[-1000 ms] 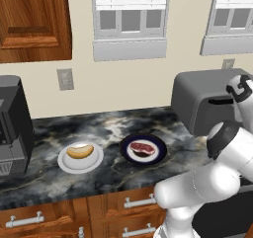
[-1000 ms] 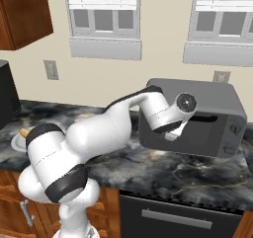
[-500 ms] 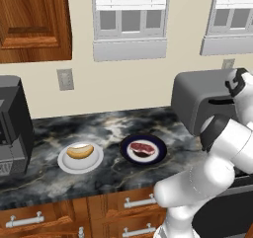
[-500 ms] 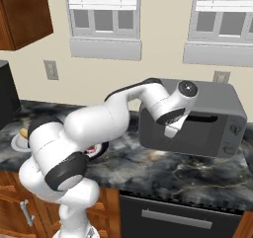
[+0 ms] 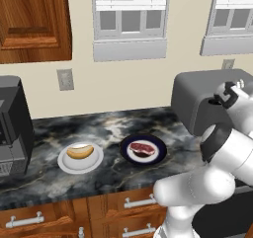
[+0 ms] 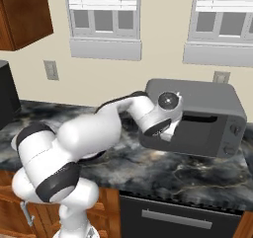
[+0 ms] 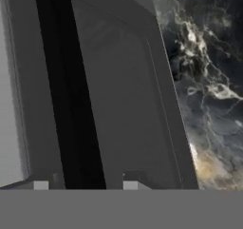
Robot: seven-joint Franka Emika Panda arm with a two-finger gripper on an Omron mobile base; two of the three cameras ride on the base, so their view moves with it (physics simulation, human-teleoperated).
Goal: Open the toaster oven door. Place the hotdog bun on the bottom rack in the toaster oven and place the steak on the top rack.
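Kitchen scene with the arm's hand raised to the front of the toaster oven point(image 6: 197, 116). In the right base view the gripper point(image 6: 170, 133) sits at the left end of the toaster oven door point(image 6: 200, 136), just beside the left end of the black bar handle point(image 6: 200, 117). Compared with one second ago, the hand has shifted left along the door, at about the same height; the door has not moved and is shut.

In the hand view the two fingertips point(image 7: 40, 185) appear at the lower edge, standing apart with the handle point(image 7: 71, 90) running between them as a dark band. The gripper point(image 7: 85, 185) is therefore parted around the bar; whether the fingers actually touch it cannot be told. The door panel point(image 7: 123, 95) lies directly ahead of the gripper, and the marbled desk point(image 7: 209, 81) shows beyond the door's edge.

In the left base view the hand point(image 5: 227, 96) is at the oven's front face, and the oven body point(image 5: 197, 99) stands just behind it. The hotdog bun point(image 5: 80, 151) rests on a white plate point(image 5: 64, 164) and the steak point(image 5: 142, 148) on a dark plate point(image 5: 158, 145), both well apart from the gripper, to its left on the desk point(image 5: 108, 128), unchanged in place from the earlier frames. The steak's plate is the nearer of the two to the gripper. A black appliance point(image 5: 12, 123) stands farthest left.
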